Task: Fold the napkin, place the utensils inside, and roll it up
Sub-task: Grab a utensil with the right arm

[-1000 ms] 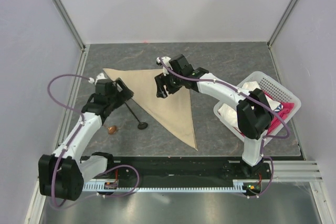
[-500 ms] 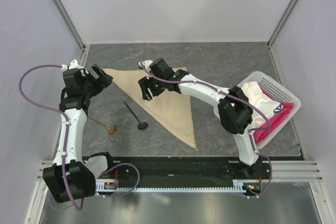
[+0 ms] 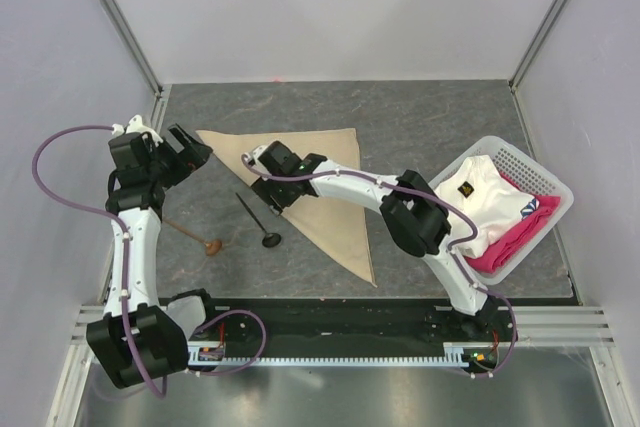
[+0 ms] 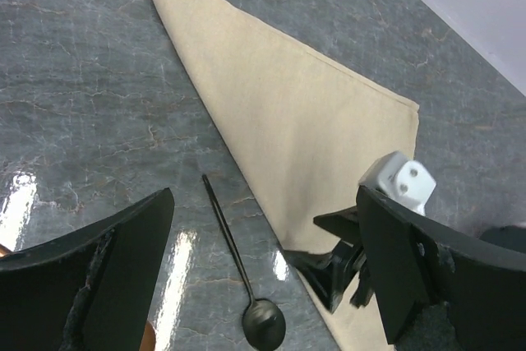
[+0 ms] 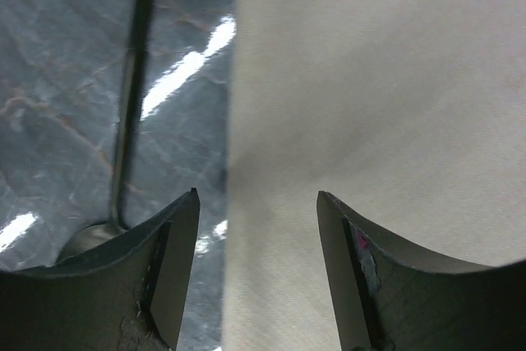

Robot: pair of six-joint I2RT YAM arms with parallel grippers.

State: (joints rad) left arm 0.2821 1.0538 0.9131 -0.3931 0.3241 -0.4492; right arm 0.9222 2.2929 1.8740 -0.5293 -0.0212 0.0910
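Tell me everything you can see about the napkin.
The napkin is plain beige-tan cloth, finely woven, folded into a triangle and lying flat on the dark marbled table, one point toward the near edge. The right gripper hangs open over its long slanted edge; a black spoon lies just beside that edge.

Dark grey marbled table [image 3: 450, 107], glare patches on it. Tan napkin [image 3: 335, 227] lies flat, folded to a triangle, long edge running from far left to near middle. Black spoon [image 3: 254, 217] just beside that edge, off the cloth, bowl toward the near side. Further left, apart from it, a small brown-headed utensil [image 3: 195, 237]. White perforated basket [image 3: 527, 165] on the right side.
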